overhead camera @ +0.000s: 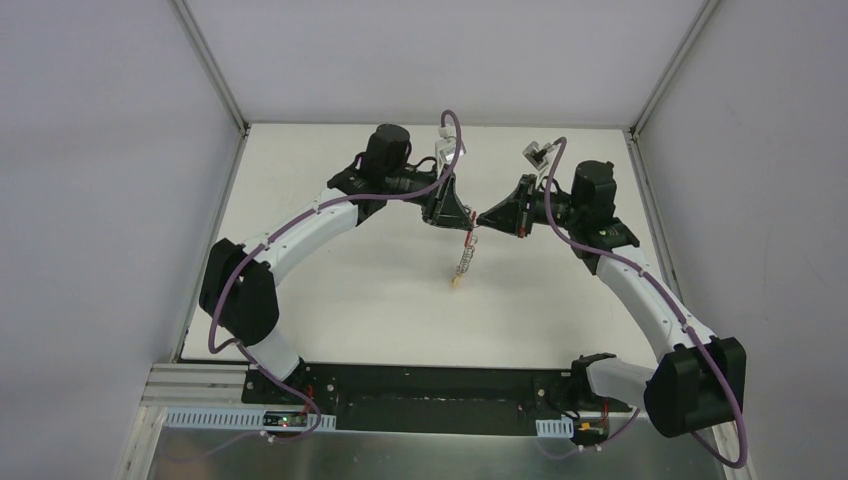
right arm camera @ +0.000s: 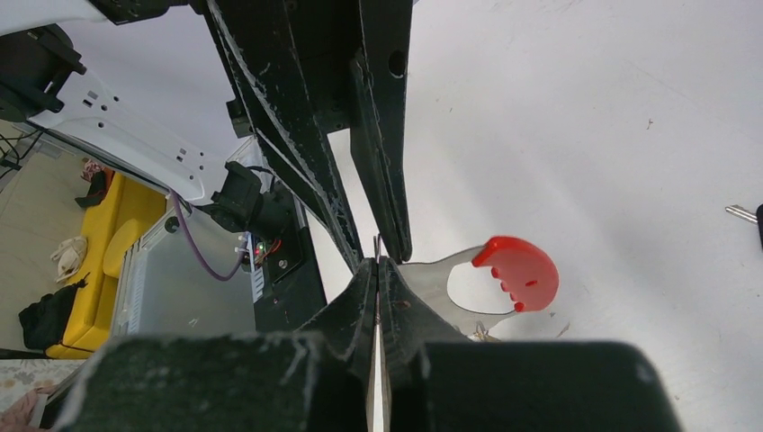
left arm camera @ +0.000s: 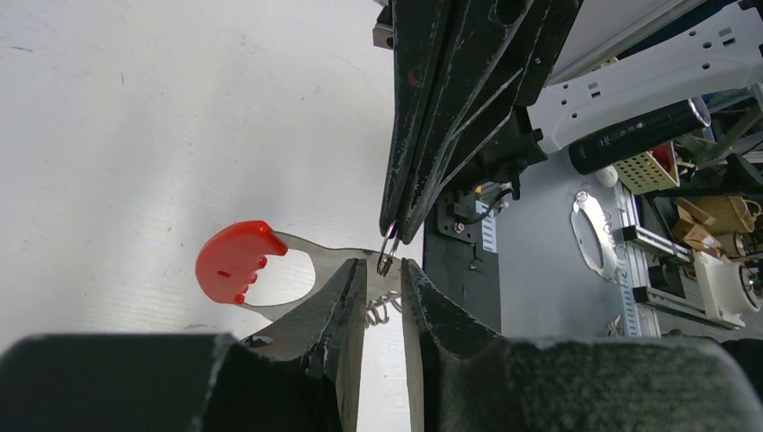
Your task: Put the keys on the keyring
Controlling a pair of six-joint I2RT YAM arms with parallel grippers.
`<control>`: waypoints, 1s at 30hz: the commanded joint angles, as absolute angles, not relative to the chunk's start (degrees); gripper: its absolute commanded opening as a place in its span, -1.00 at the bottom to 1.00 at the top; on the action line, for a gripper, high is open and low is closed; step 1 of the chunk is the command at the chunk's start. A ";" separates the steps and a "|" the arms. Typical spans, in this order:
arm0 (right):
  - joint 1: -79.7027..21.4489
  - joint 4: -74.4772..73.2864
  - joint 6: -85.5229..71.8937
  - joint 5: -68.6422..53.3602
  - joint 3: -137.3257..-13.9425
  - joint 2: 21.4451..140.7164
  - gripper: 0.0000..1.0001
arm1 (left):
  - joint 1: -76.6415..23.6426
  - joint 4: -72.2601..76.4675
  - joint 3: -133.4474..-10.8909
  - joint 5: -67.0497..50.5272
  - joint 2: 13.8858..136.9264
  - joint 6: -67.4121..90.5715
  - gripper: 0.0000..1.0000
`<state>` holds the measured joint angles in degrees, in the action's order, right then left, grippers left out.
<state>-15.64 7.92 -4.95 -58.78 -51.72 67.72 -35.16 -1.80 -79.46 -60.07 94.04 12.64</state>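
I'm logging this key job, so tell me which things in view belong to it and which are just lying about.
Job: grey metal piece with a red end; keyring, pinched in the right gripper's shut jaws; possibly the loose key on the table.
Lying about, off the table: cardboard boxes; metal plate with an oval hole; yellow couch; black bag.

A white table (overhead camera: 350,310) sits between grey walls (overhead camera: 100,150).

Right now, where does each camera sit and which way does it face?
Top external: above and behind the robot, looking down at the table; both arms show.
Left wrist: looks along the left gripper at the right gripper, which pinches the keyring.
Right wrist: looks along the shut right gripper at the left gripper.
Shared: both wrist views show the grey metal piece with a red end.
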 commanded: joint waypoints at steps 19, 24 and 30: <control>-14.86 13.04 -6.59 -61.30 -51.42 67.47 -1.00 | -35.07 5.33 -79.71 -62.13 92.39 16.49 -0.80; -14.87 13.20 -6.75 -61.04 -51.33 67.76 -1.00 | -35.07 5.44 -80.13 -62.53 92.55 17.30 -1.00; -14.82 11.53 -3.66 -59.17 -51.25 67.38 -0.80 | -35.28 -14.41 -86.20 -59.02 92.17 5.67 -1.00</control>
<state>-15.09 10.09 -5.87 -59.18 -50.98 67.99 -35.18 -1.13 -79.66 -59.70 94.04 15.51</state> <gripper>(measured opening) 0.051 0.009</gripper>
